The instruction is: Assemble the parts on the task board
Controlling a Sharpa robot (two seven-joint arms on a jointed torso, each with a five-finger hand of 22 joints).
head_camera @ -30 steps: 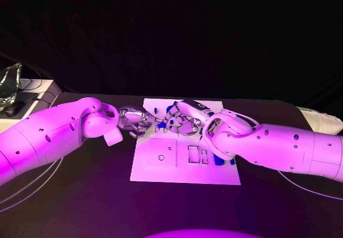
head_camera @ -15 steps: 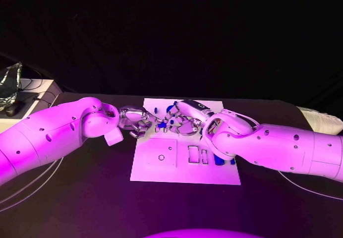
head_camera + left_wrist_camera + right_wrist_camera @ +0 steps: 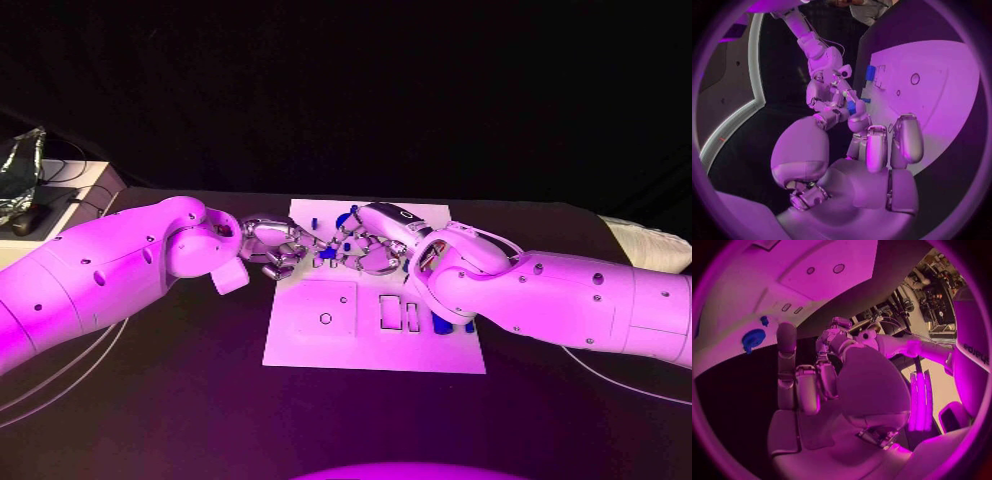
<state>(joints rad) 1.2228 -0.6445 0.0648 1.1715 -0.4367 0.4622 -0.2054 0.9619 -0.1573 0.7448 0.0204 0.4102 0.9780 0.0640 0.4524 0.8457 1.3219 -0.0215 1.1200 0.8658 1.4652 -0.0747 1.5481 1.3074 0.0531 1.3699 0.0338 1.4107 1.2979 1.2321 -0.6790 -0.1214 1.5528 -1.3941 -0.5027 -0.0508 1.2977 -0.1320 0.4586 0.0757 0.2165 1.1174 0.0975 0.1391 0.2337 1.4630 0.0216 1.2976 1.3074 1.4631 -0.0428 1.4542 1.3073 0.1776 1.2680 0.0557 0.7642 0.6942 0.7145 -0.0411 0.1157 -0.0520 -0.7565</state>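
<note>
The white task board (image 3: 372, 340) lies mid-table. Both hands meet over its far left part. My left hand (image 3: 271, 246) pinches a small blue part (image 3: 852, 107) at its fingertips, and the fingers of my right hand (image 3: 372, 248) close on the same part (image 3: 330, 253) from the other side. In the right wrist view that part is hidden behind my right hand (image 3: 807, 377), with the left hand (image 3: 841, 339) close beyond. A round blue part (image 3: 752, 339) and a smaller one (image 3: 764, 320) stand in the board. Two more blue parts (image 3: 441, 323) sit at its right edge.
The board's near half shows a raised square with a hole (image 3: 325, 318) and narrow slots (image 3: 389, 311). A pale cloth (image 3: 642, 243) lies at the table's far right. A box with cables (image 3: 51, 190) stands off the table's left side.
</note>
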